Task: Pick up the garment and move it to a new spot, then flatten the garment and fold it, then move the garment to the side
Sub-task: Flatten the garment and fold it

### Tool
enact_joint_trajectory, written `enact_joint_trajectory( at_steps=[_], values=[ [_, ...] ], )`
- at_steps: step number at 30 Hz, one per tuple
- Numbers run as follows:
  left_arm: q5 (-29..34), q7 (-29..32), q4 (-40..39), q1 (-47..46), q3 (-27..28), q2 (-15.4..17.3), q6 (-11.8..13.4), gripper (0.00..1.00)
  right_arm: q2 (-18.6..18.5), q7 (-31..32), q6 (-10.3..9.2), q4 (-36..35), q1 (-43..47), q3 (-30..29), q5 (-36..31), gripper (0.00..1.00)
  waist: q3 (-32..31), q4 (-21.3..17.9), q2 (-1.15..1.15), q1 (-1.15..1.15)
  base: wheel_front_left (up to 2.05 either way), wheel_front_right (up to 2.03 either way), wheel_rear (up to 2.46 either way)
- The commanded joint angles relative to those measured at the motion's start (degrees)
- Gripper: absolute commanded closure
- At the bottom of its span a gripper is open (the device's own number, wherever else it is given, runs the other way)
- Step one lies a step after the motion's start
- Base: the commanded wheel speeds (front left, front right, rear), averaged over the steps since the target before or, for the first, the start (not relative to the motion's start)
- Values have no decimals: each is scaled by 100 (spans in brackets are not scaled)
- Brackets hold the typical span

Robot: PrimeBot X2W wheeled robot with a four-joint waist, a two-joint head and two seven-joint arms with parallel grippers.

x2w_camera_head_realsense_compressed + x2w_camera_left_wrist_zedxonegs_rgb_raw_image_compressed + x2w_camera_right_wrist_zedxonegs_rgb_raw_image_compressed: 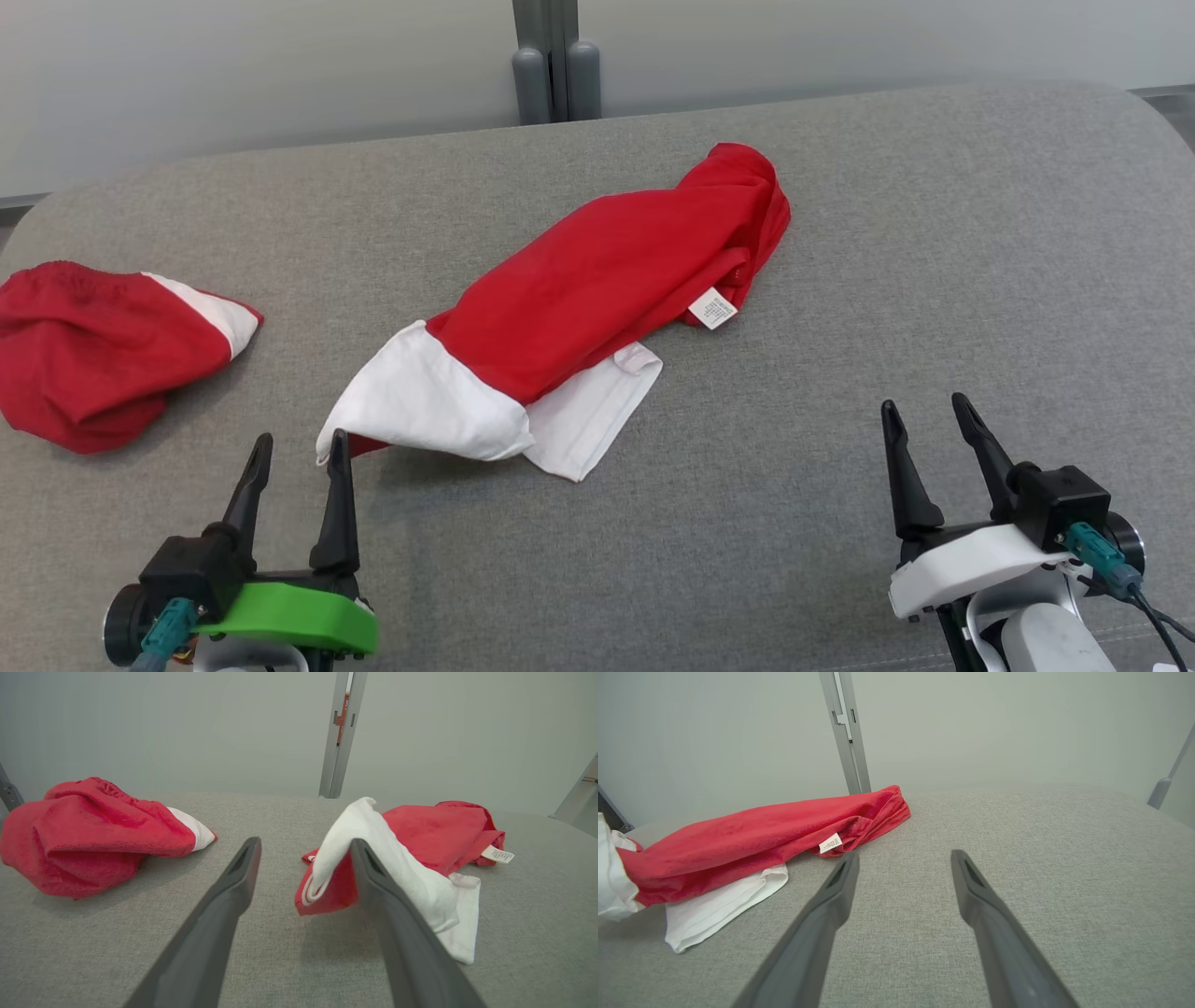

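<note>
Garment (597, 280): red with white trim, lying crumpled in a long diagonal strip across the middle of the grey table (887, 215). Red end points toward the far edge, white end (420, 401) toward the robot's left. A small white label (714, 308) shows on the right side of the red part. A flat white flap sticks out from under the strip on the near side.

Left gripper (302, 437): low at the near left, both fingers spread wide with nothing clamped between them. In the left wrist view the white end stands up off the table in a loose fold with shadow beneath it. It sits right at the tip of the inner finger (397, 933) and partly in the gap between the two. Cannot tell whether cloth and finger actually touch.

Right gripper (924, 403): near right, fingers apart and empty, over bare table, well clear of the garment, which lies off to its left in the right wrist view.

Second garment (84, 364): also red with a white band, bunched in a heap at the far left edge of the table, apart from the first.

Background: pale wall (280, 75) behind the table and a grey post (557, 65) at the centre of the far edge.
</note>
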Motion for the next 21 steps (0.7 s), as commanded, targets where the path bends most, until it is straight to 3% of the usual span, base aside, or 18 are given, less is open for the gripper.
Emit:
enact_joint_trajectory(
  at_steps=[1, 11, 21],
  values=[
    [112, -2, -104, 66, 82, -45, -34, 0, -12, -19, 0, 17, 50, 4, 6, 0, -40, 14, 0, 0, 0, 0, 0],
    [361, -2, -93, -146, 185, -178, -173, 0, -29, -19, 0, 52, 0, 64, 30, 0, -69, -29, 0, 0, 0, 0, 0],
    [378, -3, 539, -488, -354, 11, -244, 0, -25, -19, 0, 99, -41, 97, 58, 0, -14, -292, 0, 0, 0, 0, 0]
  ],
)
